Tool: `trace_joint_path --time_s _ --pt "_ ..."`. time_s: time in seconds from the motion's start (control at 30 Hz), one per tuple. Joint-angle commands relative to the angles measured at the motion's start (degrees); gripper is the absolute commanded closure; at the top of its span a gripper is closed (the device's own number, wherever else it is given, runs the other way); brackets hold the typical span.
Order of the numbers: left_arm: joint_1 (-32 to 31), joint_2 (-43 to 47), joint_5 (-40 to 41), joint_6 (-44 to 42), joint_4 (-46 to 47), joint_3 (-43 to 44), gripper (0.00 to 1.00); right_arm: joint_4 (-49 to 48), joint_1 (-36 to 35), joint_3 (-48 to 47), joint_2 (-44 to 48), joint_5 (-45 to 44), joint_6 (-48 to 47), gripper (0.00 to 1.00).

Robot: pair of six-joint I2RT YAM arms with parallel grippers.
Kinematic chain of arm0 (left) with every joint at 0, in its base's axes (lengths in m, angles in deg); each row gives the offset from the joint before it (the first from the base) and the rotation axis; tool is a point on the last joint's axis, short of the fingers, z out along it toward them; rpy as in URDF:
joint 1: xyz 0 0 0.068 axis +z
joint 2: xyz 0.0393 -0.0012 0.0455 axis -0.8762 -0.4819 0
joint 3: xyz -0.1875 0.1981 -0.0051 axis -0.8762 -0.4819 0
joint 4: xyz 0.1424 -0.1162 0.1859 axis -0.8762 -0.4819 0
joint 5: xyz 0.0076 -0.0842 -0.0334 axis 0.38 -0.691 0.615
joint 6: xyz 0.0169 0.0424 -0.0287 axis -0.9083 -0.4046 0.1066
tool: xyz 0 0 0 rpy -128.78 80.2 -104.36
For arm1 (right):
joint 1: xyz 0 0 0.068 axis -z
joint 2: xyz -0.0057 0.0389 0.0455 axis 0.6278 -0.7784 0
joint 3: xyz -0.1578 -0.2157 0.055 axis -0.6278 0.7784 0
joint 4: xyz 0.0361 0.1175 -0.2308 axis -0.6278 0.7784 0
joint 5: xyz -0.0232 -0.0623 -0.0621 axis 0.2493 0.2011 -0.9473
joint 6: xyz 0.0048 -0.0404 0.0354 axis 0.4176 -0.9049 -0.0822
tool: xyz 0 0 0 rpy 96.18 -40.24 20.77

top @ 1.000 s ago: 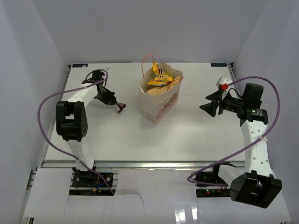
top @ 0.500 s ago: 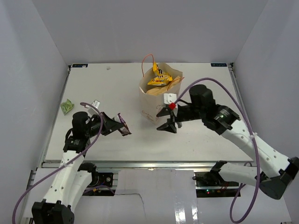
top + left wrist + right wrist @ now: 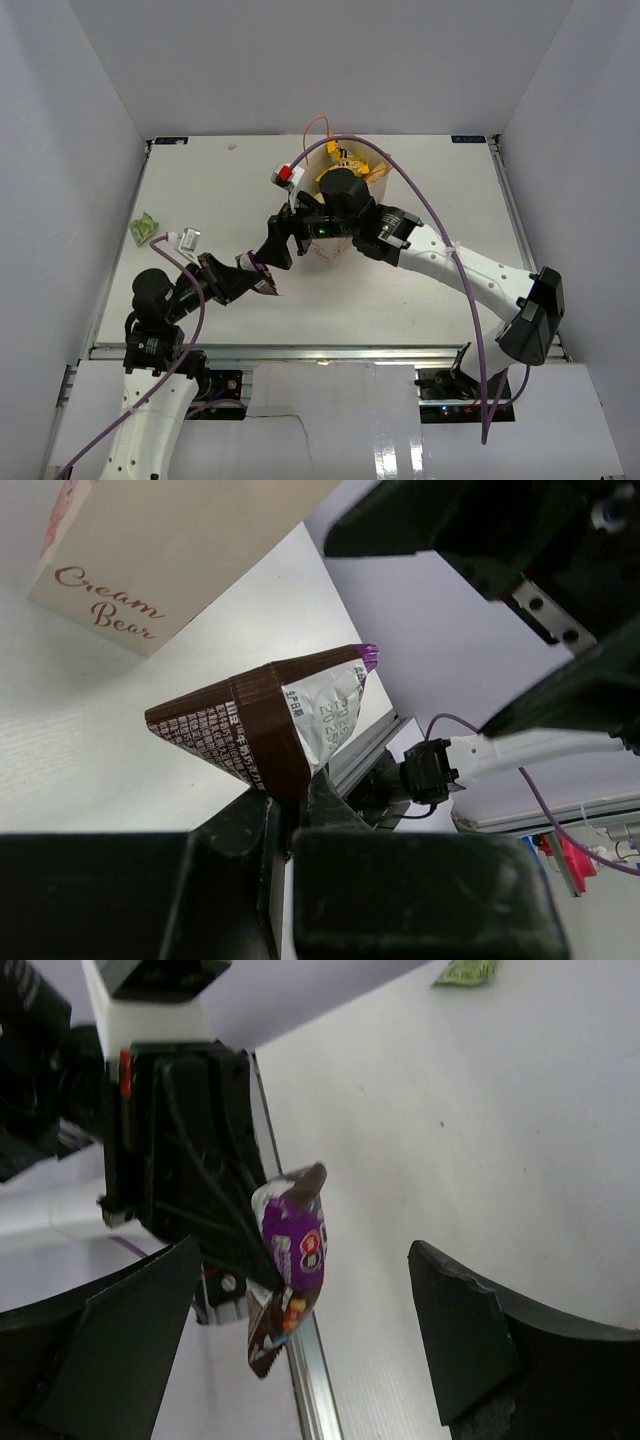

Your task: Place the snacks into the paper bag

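**The left fingers (image 3: 230, 880) pinch the dark brown-purple bar (image 3: 270, 725) by one end**

It sits just left of the near corner of the paper bag (image 3: 180, 540), long axis running from back-left to front-right. The right fingers (image 3: 110, 1360), spread wide, flank its free tip, seemingly without touching.

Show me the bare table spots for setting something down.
Free: the table right of the paper bag to its edge, and the far-left corner beyond the green packet. Crowded: front-left of the bag, where left pincer, dark bar and right pincer cluster.

The bar (image 3: 250, 742) is brown and purple, the paper bag (image 3: 200, 540) cream.
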Motion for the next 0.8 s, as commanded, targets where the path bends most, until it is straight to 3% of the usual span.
trace_joint_path --time_s 0.0,0.13,0.57,0.77 --pt "-0.30 4.26 -0.32 -0.61 -1.14 0.07 0.88 -7.13 -0.16 -4.33 -2.76 0.91 12.26 0.10" --pt "-0.30 6.82 1.36 -1.31 -2.20 0.68 0.84 -9.41 -0.25 -5.04 -5.50 3.55 16.84 0.00" --pt "-0.30 5.15 1.80 -1.14 -2.03 2.62 0.83 -13.81 -0.51 0.14 -5.24 6.80 23.17 0.35" --pt "-0.30 6.11 1.80 0.09 -2.03 2.53 0.81 -14.78 -1.04 0.23 -7.08 6.98 24.41 0.43"
